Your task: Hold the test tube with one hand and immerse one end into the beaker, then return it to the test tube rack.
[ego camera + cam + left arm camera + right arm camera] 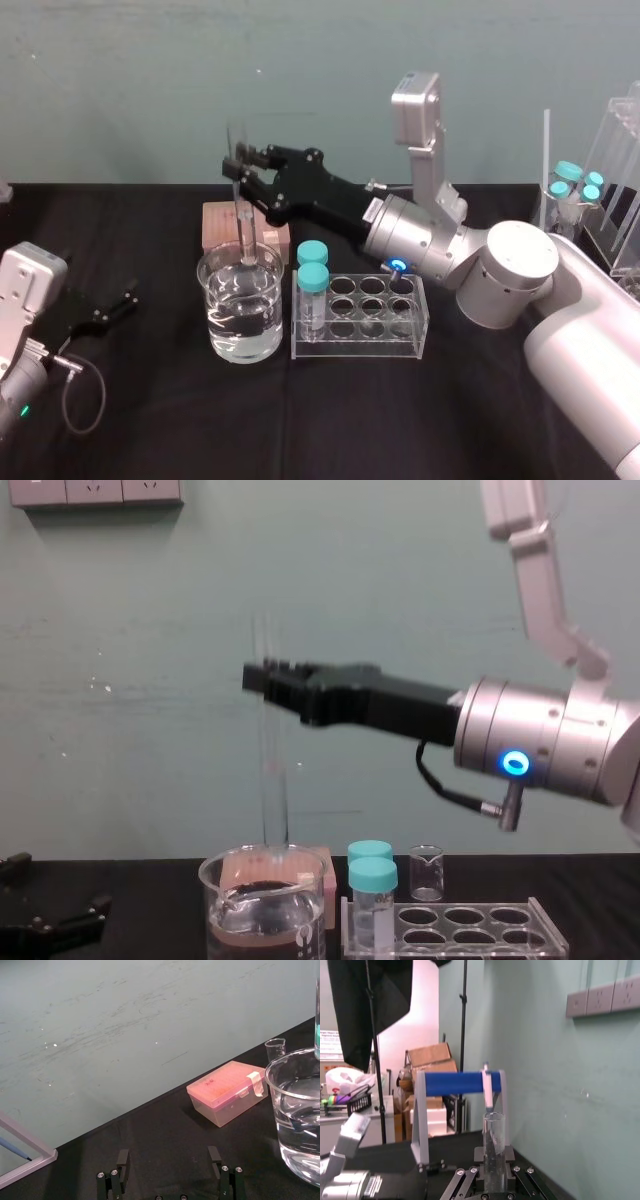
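My right gripper is shut on the test tube, a long clear glass tube that it holds upright by the upper part. In the chest view the right gripper reaches in from the right, and the test tube hangs straight down over the beaker. The tube's lower end sits just inside the mouth of the beaker, which is partly full of water. The right wrist view shows the test tube standing between the fingers. The test tube rack stands just right of the beaker. My left gripper rests open at the far left.
Two teal-capped vials stand in the rack's left end. A pink box sits behind the beaker, and a tiny beaker behind the rack. More capped vials and a clear stand are at the back right.
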Tool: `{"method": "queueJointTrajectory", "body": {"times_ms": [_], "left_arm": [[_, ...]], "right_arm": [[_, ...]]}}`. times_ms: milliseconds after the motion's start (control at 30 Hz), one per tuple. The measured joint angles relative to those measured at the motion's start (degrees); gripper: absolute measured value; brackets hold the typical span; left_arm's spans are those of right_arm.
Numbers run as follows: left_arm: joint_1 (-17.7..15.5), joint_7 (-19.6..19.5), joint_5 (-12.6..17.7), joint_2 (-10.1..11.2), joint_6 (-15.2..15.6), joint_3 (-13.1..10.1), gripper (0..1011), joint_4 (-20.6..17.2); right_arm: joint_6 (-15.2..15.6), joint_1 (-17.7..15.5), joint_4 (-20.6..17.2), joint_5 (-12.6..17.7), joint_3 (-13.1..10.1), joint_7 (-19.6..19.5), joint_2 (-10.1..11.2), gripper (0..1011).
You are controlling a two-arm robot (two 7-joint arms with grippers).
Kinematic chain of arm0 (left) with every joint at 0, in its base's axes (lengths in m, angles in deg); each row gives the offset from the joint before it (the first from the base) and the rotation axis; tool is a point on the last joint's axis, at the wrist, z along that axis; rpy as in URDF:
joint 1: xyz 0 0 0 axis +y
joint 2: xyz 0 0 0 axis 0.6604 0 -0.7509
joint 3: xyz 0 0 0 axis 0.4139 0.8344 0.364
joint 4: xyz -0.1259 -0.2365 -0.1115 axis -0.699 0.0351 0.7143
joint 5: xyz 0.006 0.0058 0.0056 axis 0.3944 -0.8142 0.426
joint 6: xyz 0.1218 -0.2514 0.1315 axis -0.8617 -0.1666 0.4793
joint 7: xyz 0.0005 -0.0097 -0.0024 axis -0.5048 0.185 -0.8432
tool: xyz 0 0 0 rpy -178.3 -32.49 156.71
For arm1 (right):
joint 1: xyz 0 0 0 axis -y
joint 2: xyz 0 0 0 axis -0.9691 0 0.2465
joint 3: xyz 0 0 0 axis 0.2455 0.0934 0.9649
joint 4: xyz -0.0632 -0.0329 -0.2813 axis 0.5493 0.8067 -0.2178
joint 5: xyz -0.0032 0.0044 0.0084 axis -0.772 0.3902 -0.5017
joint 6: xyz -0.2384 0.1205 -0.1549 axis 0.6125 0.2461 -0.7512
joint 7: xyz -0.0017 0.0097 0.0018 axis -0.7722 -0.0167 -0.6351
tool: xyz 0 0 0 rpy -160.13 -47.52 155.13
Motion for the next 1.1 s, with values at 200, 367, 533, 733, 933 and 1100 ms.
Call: {"method": "queueJointTrajectory", "body": {"times_ms": [200, 367, 533, 733, 933, 1100], "left_arm": [[0.0, 0.0, 0.0, 0.0, 0.0, 0.0, 1000, 0.0], [0.0, 0.0, 0.0, 0.0, 0.0, 0.0, 1000, 0.0], [0.0, 0.0, 0.0, 0.0, 0.0, 0.0, 1000, 0.0], [0.0, 0.0, 0.0, 0.0, 0.0, 0.0, 1000, 0.0], [0.0, 0.0, 0.0, 0.0, 0.0, 0.0, 1000, 0.0], [0.0, 0.0, 0.0, 0.0, 0.0, 0.0, 1000, 0.0]], "right_arm": [[-1.2, -0.2, -4.1, 0.8, -1.7, -0.7, 1.1, 224], [-2.5, -1.1, -7.6, 0.6, -3.7, -3.4, 2.6, 224], [-2.9, -3.3, -11.1, -1.2, -6.6, -7.9, 5.1, 224], [-2.5, -6.8, -14.0, -2.9, -9.1, -11.5, 7.1, 224], [-2.3, -12.4, -17.1, -3.7, -11.7, -14.0, 8.5, 224], [-1.4, -15.1, -18.1, -4.0, -12.7, -14.8, 8.8, 224]]}}
